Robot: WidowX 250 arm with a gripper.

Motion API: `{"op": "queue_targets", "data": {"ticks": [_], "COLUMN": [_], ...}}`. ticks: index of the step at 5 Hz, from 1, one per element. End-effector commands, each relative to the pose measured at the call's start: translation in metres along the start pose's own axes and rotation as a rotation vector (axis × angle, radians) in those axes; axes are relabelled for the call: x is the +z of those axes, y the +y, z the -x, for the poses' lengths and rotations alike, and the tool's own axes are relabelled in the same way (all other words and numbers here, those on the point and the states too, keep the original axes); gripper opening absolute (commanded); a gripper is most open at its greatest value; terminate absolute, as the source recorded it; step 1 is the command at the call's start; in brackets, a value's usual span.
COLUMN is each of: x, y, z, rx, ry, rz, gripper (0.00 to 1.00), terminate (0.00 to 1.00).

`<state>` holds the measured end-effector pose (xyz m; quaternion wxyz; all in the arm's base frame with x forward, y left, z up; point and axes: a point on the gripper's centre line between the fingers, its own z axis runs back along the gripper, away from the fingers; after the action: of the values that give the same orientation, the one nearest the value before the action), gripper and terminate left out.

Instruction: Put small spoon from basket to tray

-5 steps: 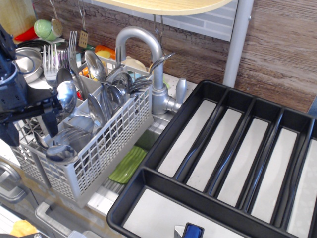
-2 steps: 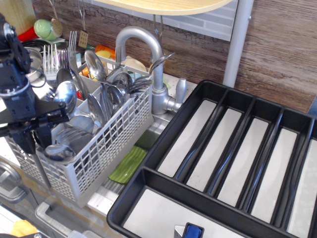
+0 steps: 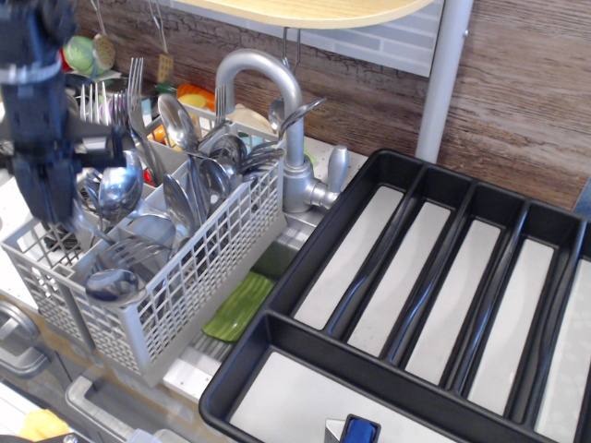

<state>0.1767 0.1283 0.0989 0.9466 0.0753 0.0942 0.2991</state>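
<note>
Your hand [image 3: 57, 198], closed on a small spoon, hangs over the basket [image 3: 185, 277]; lift the small spoon [image 3: 113, 281] out, avoiding the larger spoons [image 3: 120, 189] beside.

One light grey cutlery basket [image 3: 199, 277] stands at the left, crowded with steel cutlery; the pieces overlap too much for a firm count, though at least five spoon bowls show, among them one wide spoon [image 3: 120, 185], and at least two forks [image 3: 134, 78]. One black cutlery tray [image 3: 305, 245] lies at the right, with five long parallel compartments and one crosswise compartment along its near end. One chrome tap [image 3: 277, 101] rises between them.
</note>
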Motion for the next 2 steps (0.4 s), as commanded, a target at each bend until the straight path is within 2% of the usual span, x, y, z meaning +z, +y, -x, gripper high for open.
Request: {"op": "queue_targets", "data": {"ticks": [1,2], "x": [0.08,0.136], "y": [0.0,-0.033], "z": [0.017,0.022], "rx": [-0.342,-0.542], "ry": [-0.003,0.0], "rz": [-0.193,-0.363], "gripper": [0.0,0.0], "terminate": [0.0,0.0]}}
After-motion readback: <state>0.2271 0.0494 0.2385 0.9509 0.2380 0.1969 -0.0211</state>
